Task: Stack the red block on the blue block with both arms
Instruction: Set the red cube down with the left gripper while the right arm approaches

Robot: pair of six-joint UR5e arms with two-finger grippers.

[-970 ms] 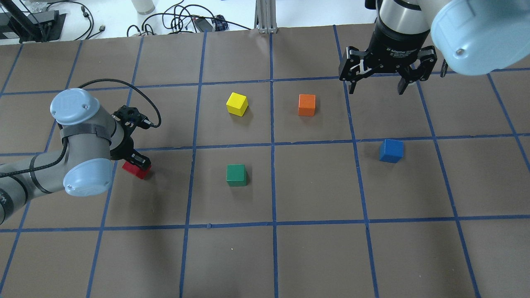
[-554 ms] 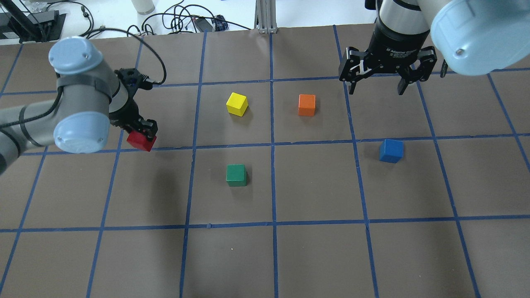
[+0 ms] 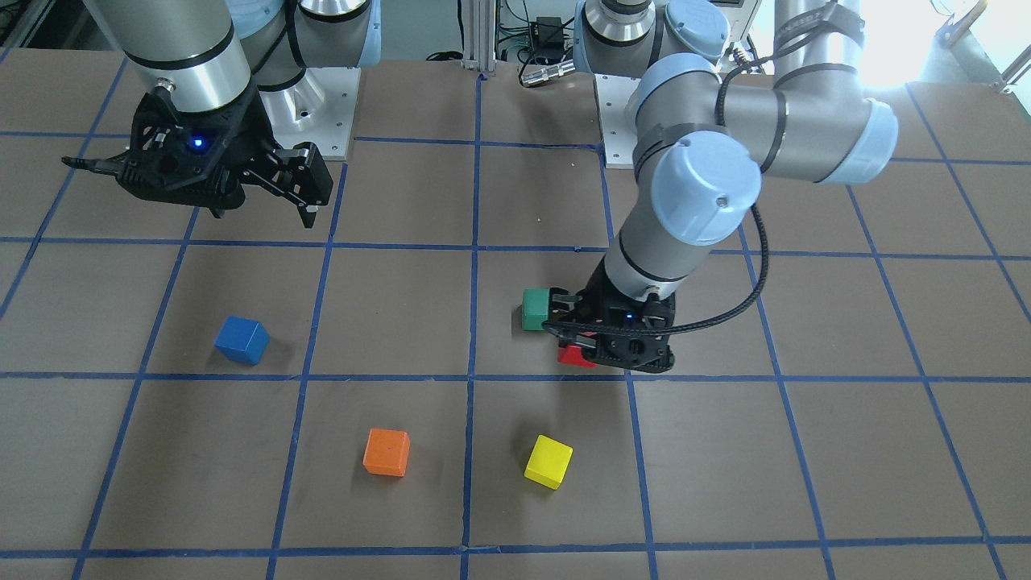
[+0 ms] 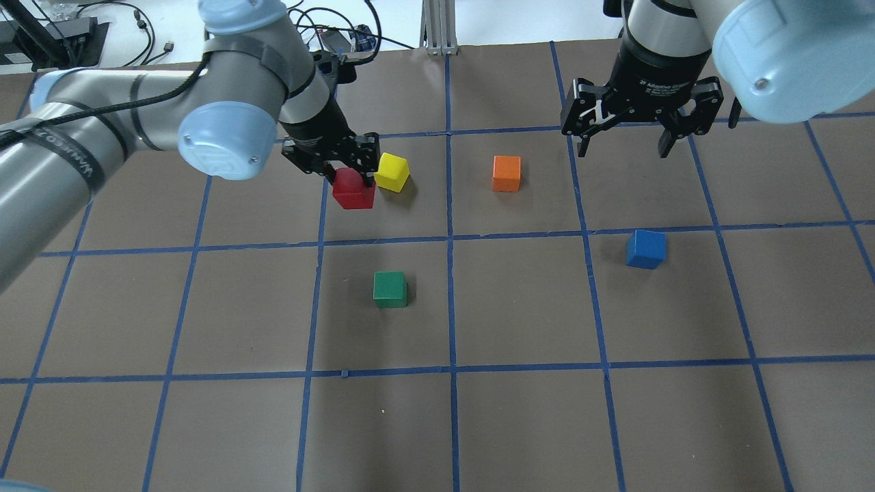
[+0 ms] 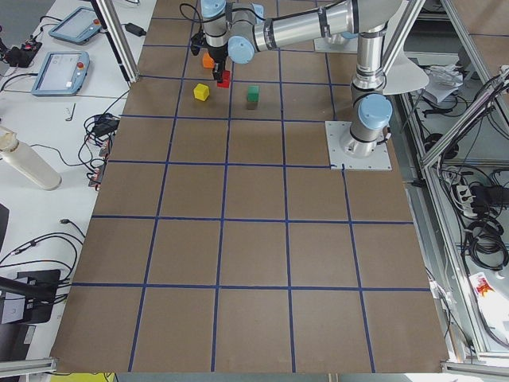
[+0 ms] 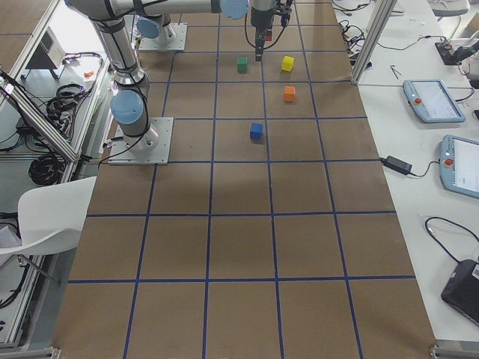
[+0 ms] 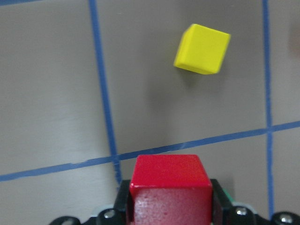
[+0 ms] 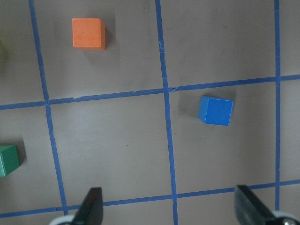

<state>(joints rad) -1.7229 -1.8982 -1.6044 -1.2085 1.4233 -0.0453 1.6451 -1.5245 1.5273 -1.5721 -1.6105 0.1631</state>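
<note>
A brown bench taped into squares with blue lines fills the overhead view, with a tangle of black cables on the white surface beyond its far edge; five small cubes are in sight.

The left arm reaches in across the bench's far half; its left pincer is closed on the red block, one finger against each of two opposite faces; the left wrist view shows the cube clamped squarely between the black fingers, with the bench well below it, so the block is held in the air and touches nothing else; from overhead it sits just beside the yellow block, which lies on the bench.

The right pincer hangs above the bench on the far right, its fingers spread wide and nothing between them; the right wrist view shows both fingertips far apart at the bottom edge.

The blue block rests on the bench inside a taped square on the right, nearer than the right pincer and well apart from the red block; its top is bare.

The orange block lies between the yellow block and the right pincer; the green block sits alone in a nearer square, close to the centre line.
</note>
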